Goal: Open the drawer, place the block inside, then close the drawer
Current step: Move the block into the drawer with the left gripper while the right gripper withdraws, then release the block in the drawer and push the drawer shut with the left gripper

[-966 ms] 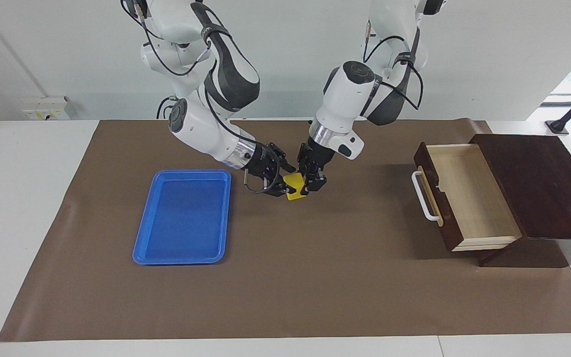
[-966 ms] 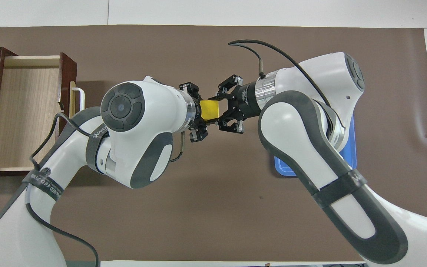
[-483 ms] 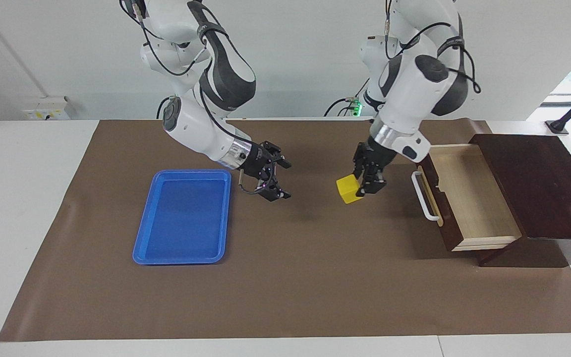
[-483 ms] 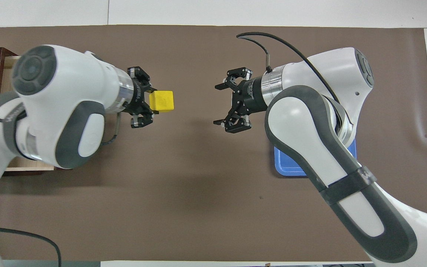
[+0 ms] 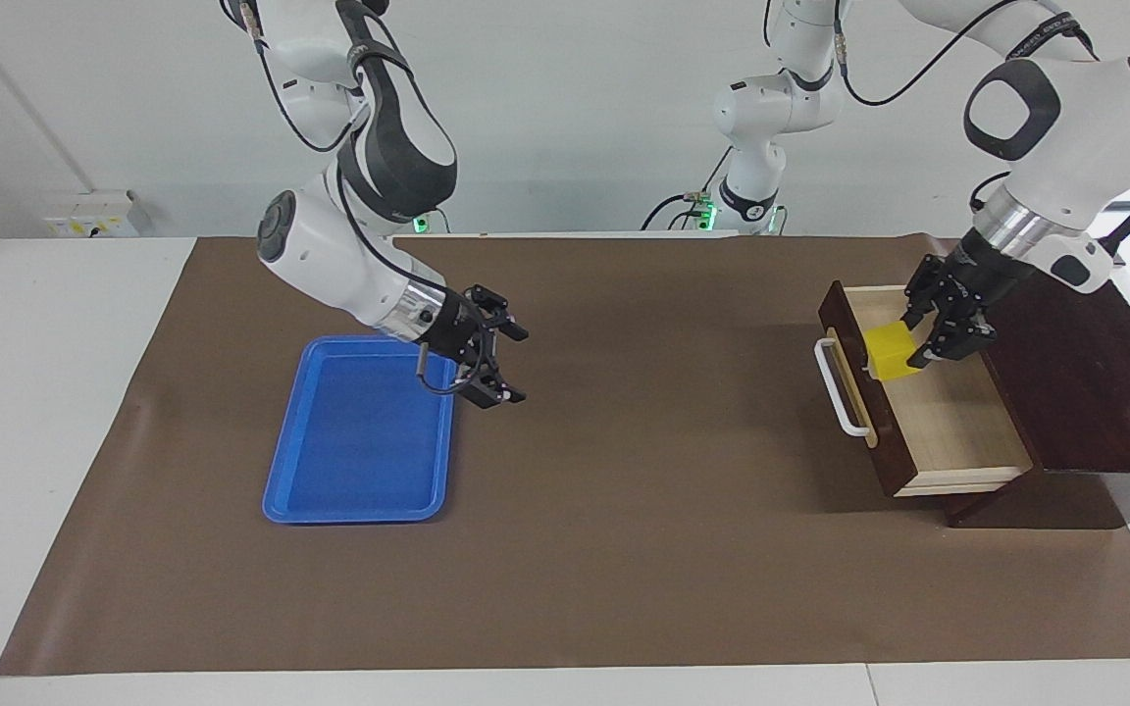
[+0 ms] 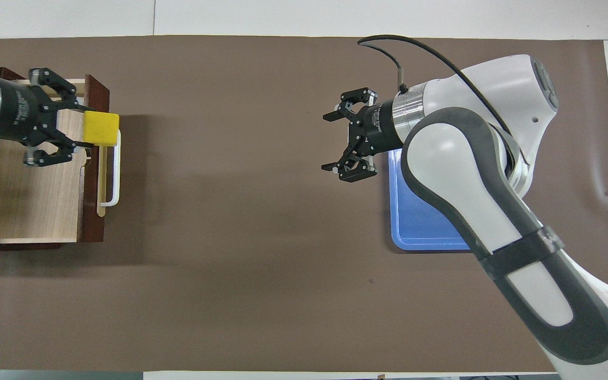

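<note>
Count on the counter (image 5: 65, 412): one yellow block (image 5: 890, 351), one blue tray (image 5: 365, 428), one dark wooden box (image 5: 1080, 368) with one open drawer (image 5: 933, 392). Two arms, one claw each: left claw (image 5: 928, 338) over the drawer, right claw (image 5: 501, 363) beside the tray.

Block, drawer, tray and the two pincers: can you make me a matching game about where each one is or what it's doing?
Things:
1. block
2. drawer
3. tray
4. right pincer

States:
A. pulled open
B. open, holding nothing
C. flat on the mat
D. held by the left pincer over the drawer

Pairs: 1-D, 2-A, 3-C, 4-B
</note>
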### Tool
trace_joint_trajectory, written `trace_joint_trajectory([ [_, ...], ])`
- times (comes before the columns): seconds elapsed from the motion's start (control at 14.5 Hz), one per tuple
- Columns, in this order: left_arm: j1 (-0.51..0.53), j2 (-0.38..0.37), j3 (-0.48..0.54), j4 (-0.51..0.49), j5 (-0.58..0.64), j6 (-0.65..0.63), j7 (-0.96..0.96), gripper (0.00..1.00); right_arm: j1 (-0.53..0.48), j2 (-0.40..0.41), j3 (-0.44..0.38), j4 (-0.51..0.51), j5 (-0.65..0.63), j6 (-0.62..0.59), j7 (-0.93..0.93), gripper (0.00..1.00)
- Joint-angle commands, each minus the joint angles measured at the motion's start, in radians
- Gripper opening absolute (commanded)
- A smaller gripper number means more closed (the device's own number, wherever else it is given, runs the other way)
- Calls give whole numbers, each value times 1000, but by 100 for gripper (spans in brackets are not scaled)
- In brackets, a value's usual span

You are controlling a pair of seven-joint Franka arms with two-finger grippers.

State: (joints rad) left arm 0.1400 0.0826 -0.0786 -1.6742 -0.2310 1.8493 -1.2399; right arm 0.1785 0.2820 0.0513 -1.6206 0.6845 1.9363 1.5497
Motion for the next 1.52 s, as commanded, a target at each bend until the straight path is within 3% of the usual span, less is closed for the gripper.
trace_joint_trajectory([
  [0.0,76,-3,-9,-47,11,26,164,0,-82,-3,7,60,-86,-144,-176,100],
  [0.28,92,-23,-10,-211,28,169,189,1,-135,-56,5,65,-276,-305,-581,100],
  [0.34,98,-24,-10,-228,28,180,192,15,-152,-67,5,65,-308,-328,-665,100],
  [0.41,102,-24,-10,-231,28,182,194,53,-169,-81,5,65,-347,-351,-763,100],
  [0.48,101,-24,-10,-230,28,182,201,100,-180,-93,7,64,-388,-365,-863,100],
  [0.62,83,-14,-15,-198,66,162,198,100,-212,-115,7,61,-453,-393,-1065,100],
  [0.76,-1,35,-15,-77,126,60,136,100,-246,-156,8,45,-528,-401,-1266,100],
  [0.9,-77,86,-16,45,163,5,-45,100,-251,-213,8,21,-612,-407,-1458,100],
  [1.03,-179,75,-16,-8,231,37,-160,100,-270,-277,12,-18,-667,-407,-1591,100],
  [1.17,-210,71,-16,-85,294,109,-271,100,-289,-338,15,-57,-689,-402,-1692,100],
  [1.45,-198,71,-15,-173,384,200,-371,100,-303,-331,16,-59,-714,-350,-1735,100],
])
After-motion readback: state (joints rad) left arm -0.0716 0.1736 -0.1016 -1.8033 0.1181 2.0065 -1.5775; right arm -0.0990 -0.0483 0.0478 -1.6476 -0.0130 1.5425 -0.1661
